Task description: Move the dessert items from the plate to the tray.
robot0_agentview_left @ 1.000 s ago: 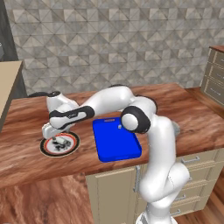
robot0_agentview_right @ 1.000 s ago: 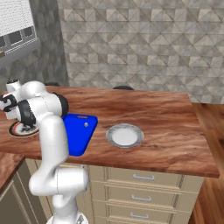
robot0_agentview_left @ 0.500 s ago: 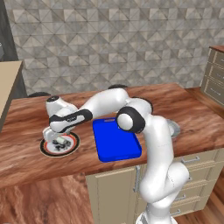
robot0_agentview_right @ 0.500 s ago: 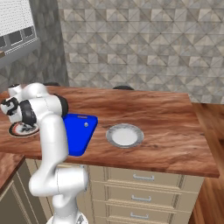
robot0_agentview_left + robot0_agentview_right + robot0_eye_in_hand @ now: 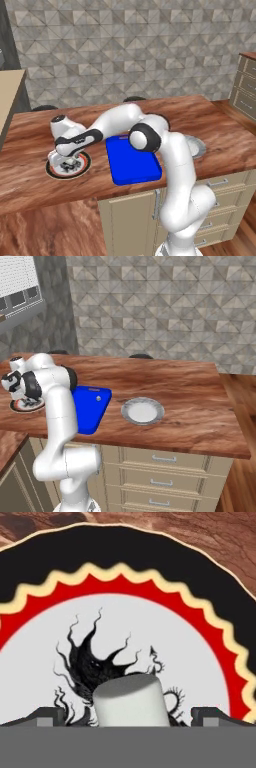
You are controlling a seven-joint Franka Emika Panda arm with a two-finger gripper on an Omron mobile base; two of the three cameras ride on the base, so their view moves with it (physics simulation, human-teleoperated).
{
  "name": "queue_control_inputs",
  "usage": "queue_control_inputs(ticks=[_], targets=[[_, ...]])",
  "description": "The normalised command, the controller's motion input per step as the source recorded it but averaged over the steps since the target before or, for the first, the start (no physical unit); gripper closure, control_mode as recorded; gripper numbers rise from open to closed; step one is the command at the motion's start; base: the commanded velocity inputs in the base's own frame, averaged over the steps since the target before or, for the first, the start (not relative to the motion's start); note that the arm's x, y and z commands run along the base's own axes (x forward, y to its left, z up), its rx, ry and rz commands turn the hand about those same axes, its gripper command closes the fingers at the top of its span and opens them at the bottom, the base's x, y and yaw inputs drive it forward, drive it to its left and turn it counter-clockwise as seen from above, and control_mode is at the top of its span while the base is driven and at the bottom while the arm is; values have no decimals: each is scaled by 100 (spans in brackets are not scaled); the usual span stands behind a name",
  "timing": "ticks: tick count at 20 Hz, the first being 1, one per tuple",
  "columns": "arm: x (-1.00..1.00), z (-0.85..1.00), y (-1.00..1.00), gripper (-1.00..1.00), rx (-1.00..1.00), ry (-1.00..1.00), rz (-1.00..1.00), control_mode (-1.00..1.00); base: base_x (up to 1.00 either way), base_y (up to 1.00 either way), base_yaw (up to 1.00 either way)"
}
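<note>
The plate (image 5: 51, 170) lies at the left of the wooden counter, with a dark rim, a red and cream ring and a whitish centre with black marks (image 5: 125, 547). My gripper (image 5: 67, 161) hangs just above its centre, pointing down, open. In the hand view a stubby white dessert item (image 5: 131, 701) stands on the plate between my gripper's (image 5: 129, 717) two spread fingertips (image 5: 48, 715), with a gap on each side. The blue tray (image 5: 134, 161) lies directly right of the plate and holds a small white item near its far end. From the right, my arm hides most of the plate (image 5: 19, 407) beside the tray (image 5: 91, 406).
A plain white round dish (image 5: 142, 412) sits on the counter right of the tray, partly behind my arm in the left base view (image 5: 201, 148). The counter's front edge runs just below the plate and tray. A tiled wall stands behind.
My hand has come down from above the plate's far side to just over its centre. The jaws stayed open. Plate and tray have not moved.
</note>
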Motion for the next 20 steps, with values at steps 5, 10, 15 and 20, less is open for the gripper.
queue_control_inputs(ticks=[5, 10, 15, 20], targets=[[1, -5, 7, 100, 0, 0, 0, -100, 0, 0, 0], [0, -1, 0, 100, 0, -2, 0, -100, 0, 0, 0], [-6, 28, -24, 100, 0, 5, 0, -100, 0, 0, 0], [-36, 89, -71, 100, 3, 3, 0, -100, 0, 0, 0]])
